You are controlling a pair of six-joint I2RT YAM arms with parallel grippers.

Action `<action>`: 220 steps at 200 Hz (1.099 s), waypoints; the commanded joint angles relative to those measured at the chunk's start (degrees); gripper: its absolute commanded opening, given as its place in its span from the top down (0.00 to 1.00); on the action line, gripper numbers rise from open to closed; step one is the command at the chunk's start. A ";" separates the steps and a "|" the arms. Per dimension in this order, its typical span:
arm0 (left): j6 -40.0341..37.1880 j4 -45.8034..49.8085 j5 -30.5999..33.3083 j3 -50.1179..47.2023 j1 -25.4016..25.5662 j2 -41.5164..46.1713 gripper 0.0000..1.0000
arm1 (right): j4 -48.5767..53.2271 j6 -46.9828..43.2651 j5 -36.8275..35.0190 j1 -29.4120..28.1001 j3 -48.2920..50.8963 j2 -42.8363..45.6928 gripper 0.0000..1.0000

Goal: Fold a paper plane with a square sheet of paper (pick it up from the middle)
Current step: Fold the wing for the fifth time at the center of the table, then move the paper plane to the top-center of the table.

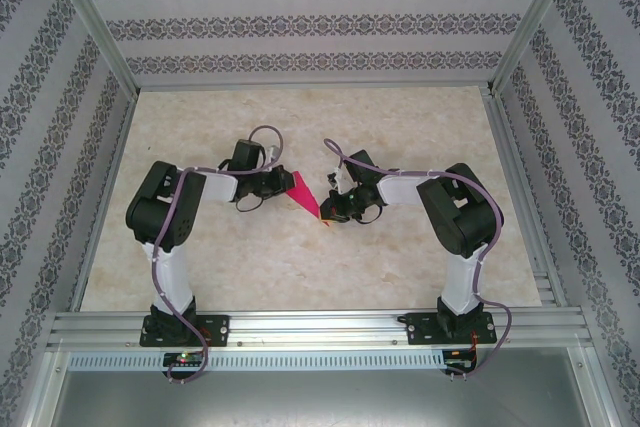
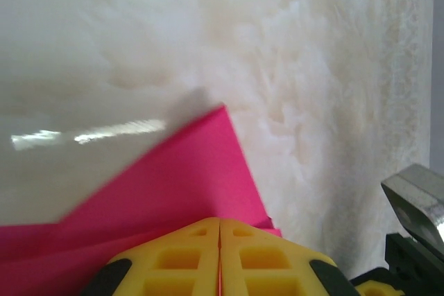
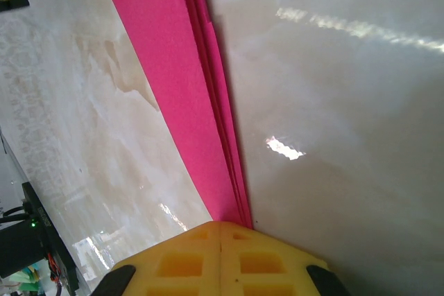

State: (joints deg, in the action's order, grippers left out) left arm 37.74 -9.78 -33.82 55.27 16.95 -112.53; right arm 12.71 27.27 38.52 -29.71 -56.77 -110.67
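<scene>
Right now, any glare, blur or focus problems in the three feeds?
Left wrist: glare streak on the table, its far part soft, pink paper blurred at its left edge. Right wrist: bright specular spots on the table right of the paper, paper layers sharp. Top external: even light, no glare, sharp.

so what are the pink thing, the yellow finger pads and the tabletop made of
Paper plane: thin matte paper by the look, with sharp creases and stacked layer edges.
Yellow finger pads: likely moulded plastic or rubber, with recessed square pockets; can't tell which.
Table: pale marbled surface, glossy with light reflections; stone or laminate is unclear.
</scene>
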 commanded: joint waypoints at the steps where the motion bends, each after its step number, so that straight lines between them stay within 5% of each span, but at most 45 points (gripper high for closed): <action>1: -2.71 2.65 9.28 0.63 -6.78 -2.16 0.90 | 11.59 -0.69 -14.01 1.27 4.72 -5.52 1.00; 87: -3.79 10.00 10.69 3.80 -9.42 3.81 0.86 | 8.71 1.99 -10.99 0.91 0.36 0.68 0.93; 130: -2.20 26.83 18.97 8.84 -5.86 8.68 0.70 | 8.00 3.33 -9.76 1.40 -5.24 11.19 0.69; 178: 2.04 37.55 26.77 13.29 0.87 11.21 0.45 | 9.49 -0.78 -17.26 4.93 -3.90 18.66 0.34; 220: 7.57 46.56 33.77 21.46 10.35 7.03 0.31 | 6.00 -2.44 -24.01 8.31 0.67 20.05 0.22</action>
State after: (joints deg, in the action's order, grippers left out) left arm 41.10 28.40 -6.24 71.70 22.70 -103.13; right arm 19.68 26.57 20.86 -22.87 -58.96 -91.33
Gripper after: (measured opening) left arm 0.661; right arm 0.767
